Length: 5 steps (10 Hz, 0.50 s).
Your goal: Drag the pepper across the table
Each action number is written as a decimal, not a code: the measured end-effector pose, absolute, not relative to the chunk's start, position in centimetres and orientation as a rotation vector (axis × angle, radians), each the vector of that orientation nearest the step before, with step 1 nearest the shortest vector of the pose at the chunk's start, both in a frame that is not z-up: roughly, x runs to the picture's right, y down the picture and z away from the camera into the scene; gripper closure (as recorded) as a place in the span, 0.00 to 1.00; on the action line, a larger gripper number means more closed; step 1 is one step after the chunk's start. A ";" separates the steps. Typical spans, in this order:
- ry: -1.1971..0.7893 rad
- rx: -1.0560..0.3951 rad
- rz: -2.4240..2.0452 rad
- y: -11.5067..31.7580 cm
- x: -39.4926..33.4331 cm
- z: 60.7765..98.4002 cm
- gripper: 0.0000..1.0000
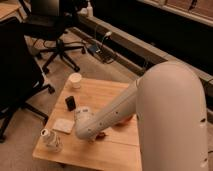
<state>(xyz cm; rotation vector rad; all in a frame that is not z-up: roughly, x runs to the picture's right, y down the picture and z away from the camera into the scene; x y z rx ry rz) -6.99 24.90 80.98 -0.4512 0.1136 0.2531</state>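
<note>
Camera view: dark-red glossy pepper (101, 135) held in tool (89, 134).

Setting: an office; black swivel chairs (55, 30) on castor bases stand at upper left of the frame; cables and a power adapter (95, 49) lie on the carpet; the gripper (84, 131) sits low over the table (107, 97) at lower centre.

White pincer (88, 131) over pale-plank table (112, 95).
</note>
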 end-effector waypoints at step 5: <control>0.117 -0.450 0.267 23.4 -7.2 82.2 0.76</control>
